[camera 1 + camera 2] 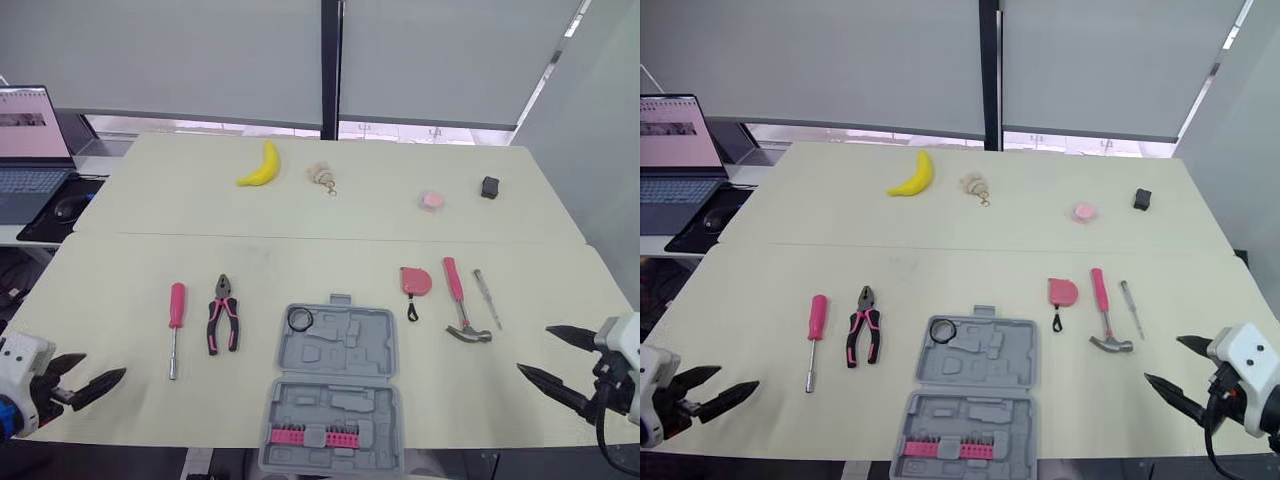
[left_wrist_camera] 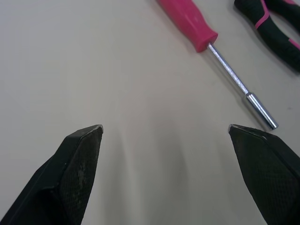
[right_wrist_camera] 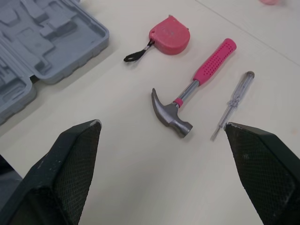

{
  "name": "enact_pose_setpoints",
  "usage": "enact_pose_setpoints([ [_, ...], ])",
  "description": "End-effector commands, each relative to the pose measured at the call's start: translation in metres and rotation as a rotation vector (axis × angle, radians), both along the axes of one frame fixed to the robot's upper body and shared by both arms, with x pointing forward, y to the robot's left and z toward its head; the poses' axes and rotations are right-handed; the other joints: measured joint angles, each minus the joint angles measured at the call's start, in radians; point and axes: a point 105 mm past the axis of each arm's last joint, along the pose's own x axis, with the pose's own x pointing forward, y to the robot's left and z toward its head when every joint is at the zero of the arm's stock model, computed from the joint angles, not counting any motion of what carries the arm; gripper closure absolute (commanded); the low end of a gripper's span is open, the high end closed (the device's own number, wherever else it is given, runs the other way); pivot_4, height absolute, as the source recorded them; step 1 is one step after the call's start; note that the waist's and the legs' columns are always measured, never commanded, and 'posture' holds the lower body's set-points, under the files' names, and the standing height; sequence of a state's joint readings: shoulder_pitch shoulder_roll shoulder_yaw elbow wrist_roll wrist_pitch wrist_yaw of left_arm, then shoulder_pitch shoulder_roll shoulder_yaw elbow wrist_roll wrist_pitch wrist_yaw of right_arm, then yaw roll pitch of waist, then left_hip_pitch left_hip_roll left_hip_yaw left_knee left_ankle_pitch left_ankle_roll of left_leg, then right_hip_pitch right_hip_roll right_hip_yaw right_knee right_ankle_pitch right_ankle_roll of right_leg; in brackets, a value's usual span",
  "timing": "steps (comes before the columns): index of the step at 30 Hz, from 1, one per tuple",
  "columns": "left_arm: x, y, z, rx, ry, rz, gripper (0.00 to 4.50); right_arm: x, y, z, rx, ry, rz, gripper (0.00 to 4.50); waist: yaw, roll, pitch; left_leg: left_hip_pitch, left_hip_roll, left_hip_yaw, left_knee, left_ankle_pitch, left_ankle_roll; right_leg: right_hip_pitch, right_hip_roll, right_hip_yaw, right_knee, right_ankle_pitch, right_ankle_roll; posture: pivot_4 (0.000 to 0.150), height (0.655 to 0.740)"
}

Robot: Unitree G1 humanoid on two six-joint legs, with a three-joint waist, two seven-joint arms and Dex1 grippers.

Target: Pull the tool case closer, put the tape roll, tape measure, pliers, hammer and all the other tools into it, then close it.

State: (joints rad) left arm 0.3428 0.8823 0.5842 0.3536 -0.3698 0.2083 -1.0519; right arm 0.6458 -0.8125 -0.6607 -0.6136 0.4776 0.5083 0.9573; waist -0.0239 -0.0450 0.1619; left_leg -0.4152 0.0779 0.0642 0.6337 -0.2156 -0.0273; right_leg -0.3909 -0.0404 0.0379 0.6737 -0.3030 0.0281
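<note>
- Pale work table [image 1: 130, 290]: two tops butted along a seam.
- Grey roller blinds [image 1: 180, 60], split by a dark mullion [image 1: 329, 70], with a daylight strip beneath.
- Left: side desk [image 1: 12, 235] bearing an open laptop [image 1: 30, 150].
- Right: apparently a plain grey wall [image 1: 600, 150].

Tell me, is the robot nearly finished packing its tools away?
Barely started. The tool case lies open at the near edge of the table, and the black tape roll sits in it. Nothing is in hand: the left hand and right hand are both open and empty. Still out on the table: the pink screwdriver, pliers, tape measure, hammer and small clear screwdriver. After that, the case must be closed.
</note>
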Motion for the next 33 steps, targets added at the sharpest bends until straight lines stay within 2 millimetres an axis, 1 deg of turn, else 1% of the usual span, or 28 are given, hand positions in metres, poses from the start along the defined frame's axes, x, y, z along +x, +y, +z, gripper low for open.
enact_pose_setpoints([
  [1, -0.004, 0.007, 0.009, 0.042, -0.01, -0.004, 0.03, -0.003, -0.007, 0.006, -0.043, -0.017, 0.014, 0.0, 0.0, -0.001, -0.001, 0.0, 0.0, 0.0, -0.001, 0.0, 0.0, 0.0, 0.0, 0.0, -0.001, 0.0, 0.0, 0.15, 0.74],
  [7, -0.011, 0.002, 0.006, 0.04, 0.006, -0.031, 0.03, -0.007, -0.011, 0.0, -0.056, 0.008, 0.022, 0.0, -0.002, -0.001, -0.002, 0.0, 0.001, 0.001, -0.006, 0.001, 0.002, 0.001, 0.0, -0.002, -0.006, -0.002, -0.003, 0.15, 0.74],
  [9, -0.011, -0.004, 0.007, 0.036, 0.001, -0.058, 0.03, -0.006, -0.01, 0.0, -0.051, 0.006, 0.027, 0.0, -0.002, -0.001, -0.002, -0.001, 0.002, 0.001, -0.006, 0.002, 0.003, 0.001, 0.001, -0.003, -0.009, -0.002, -0.003, 0.15, 0.74],
  [12, -0.01, -0.012, 0.008, 0.03, -0.005, -0.093, 0.03, -0.003, -0.007, 0.0, -0.042, 0.001, 0.034, 0.0, -0.002, -0.002, -0.003, -0.001, 0.001, 0.002, -0.006, 0.001, 0.001, 0.002, 0.001, -0.002, -0.011, -0.002, -0.003, 0.15, 0.74],
  [14, -0.007, -0.023, 0.009, 0.023, -0.012, -0.146, 0.03, -0.001, -0.003, 0.0, -0.03, -0.008, 0.04, 0.0, -0.002, -0.002, -0.003, -0.002, 0.001, 0.002, -0.006, 0.001, 0.001, 0.002, 0.001, -0.002, -0.011, -0.002, -0.003, 0.15, 0.74],
  [17, 0.0, -0.05, 0.015, -0.003, -0.034, -0.268, 0.03, 0.006, 0.008, 0.005, 0.006, -0.044, 0.048, 0.0, -0.002, -0.002, -0.003, -0.001, 0.001, 0.003, -0.006, 0.001, 0.001, 0.002, 0.001, -0.002, -0.011, -0.002, -0.003, 0.15, 0.74],
  [19, 0.009, -0.072, 0.02, -0.024, -0.054, -0.373, 0.03, 0.01, 0.02, 0.007, 0.029, -0.066, 0.069, 0.0, -0.001, -0.001, -0.003, -0.001, 0.001, 0.003, -0.006, 0.001, 0.001, 0.002, 0.001, -0.002, -0.011, -0.002, -0.003, 0.15, 0.74],
  [21, 0.019, -0.098, 0.028, -0.051, -0.084, -0.491, 0.03, 0.015, 0.037, 0.008, 0.058, -0.09, 0.096, 0.0, 0.0, -0.001, -0.003, -0.001, 0.001, 0.003, -0.006, 0.001, 0.001, 0.002, 0.001, -0.002, -0.01, -0.002, -0.002, 0.15, 0.74],
  [24, 0.034, -0.143, 0.044, -0.084, -0.139, -0.703, 0.03, 0.025, 0.068, 0.007, 0.131, -0.125, 0.113, 0.0, 0.002, -0.001, -0.003, -0.001, 0.001, 0.002, -0.005, 0.001, 0.001, 0.003, 0.002, -0.002, -0.01, -0.002, -0.001, 0.15, 0.74],
  [26, 0.043, -0.167, 0.056, -0.106, -0.177, -0.807, 0.03, 0.036, 0.085, 0.004, 0.178, -0.152, 0.075, 0.0, 0.001, -0.002, -0.004, -0.001, 0.001, 0.003, -0.005, 0.001, 0.001, 0.004, 0.003, -0.001, -0.009, -0.001, 0.0, 0.15, 0.74],
  [28, 0.05, -0.186, 0.066, -0.127, -0.202, -0.889, 0.03, 0.046, 0.098, -0.001, 0.201, -0.15, 0.029, 0.0, 0.0, -0.001, -0.004, -0.001, 0.001, 0.002, -0.004, 0.001, 0.001, 0.006, 0.007, 0.0, -0.009, 0.001, 0.002, 0.15, 0.74],
  [30, 0.056, -0.208, 0.078, -0.149, -0.236, -0.988, 0.03, 0.06, 0.106, -0.012, 0.19, -0.15, -0.04, 0.0, -0.002, -0.001, -0.004, -0.001, 0.0, 0.002, -0.004, 0.001, 0.001, 0.005, 0.013, 0.001, -0.009, 0.004, 0.009, 0.15, 0.74],
  [33, 0.058, -0.226, 0.087, -0.178, -0.226, -1.089, 0.03, 0.077, 0.116, -0.019, 0.182, -0.168, -0.109, 0.0, -0.006, -0.001, -0.004, -0.003, -0.003, 0.004, -0.003, 0.001, 0.001, 0.002, 0.018, 0.004, -0.009, 0.005, 0.011, 0.15, 0.74],
])
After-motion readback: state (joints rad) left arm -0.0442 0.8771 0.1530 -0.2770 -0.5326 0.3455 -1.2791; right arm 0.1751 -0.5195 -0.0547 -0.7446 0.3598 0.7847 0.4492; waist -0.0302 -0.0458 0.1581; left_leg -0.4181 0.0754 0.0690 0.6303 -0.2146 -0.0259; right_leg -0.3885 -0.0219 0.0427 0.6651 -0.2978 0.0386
